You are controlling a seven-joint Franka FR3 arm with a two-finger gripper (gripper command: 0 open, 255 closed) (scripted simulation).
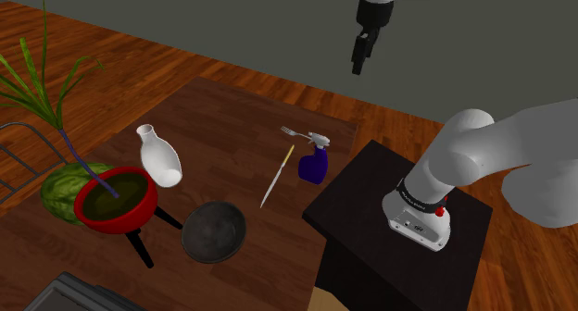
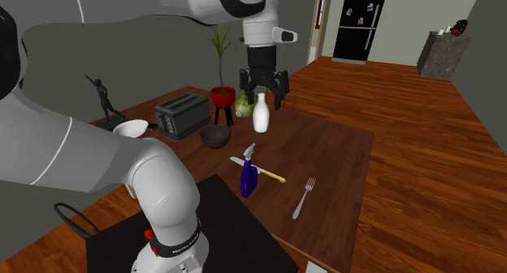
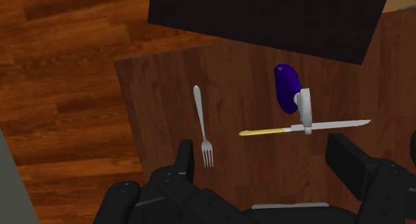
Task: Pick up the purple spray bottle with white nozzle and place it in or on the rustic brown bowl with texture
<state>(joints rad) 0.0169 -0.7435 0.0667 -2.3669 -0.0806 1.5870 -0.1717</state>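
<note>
The purple spray bottle (image 1: 313, 162) (image 2: 249, 177) (image 3: 287, 88) with its white nozzle (image 3: 305, 107) stands upright on the dark wooden table, close to the black stand. The dark, rough-looking bowl (image 1: 214, 231) (image 2: 215, 136) sits on the table further along, between the bottle and the toaster. My gripper (image 1: 358, 57) (image 2: 262, 91) (image 3: 267, 164) hangs high above the table, open and holding nothing. In the wrist view the fingers (image 3: 186, 159) stand wide apart, with the bottle well below and beyond them.
A yellow-handled knife (image 1: 277, 175) (image 3: 307, 128) lies right beside the bottle, a fork (image 1: 295, 133) (image 3: 203, 126) near the table's edge. A white vase (image 1: 159, 156), a red plant pot (image 1: 116, 198), a green melon (image 1: 61, 191) and a toaster (image 2: 183, 115) crowd the bowl's side.
</note>
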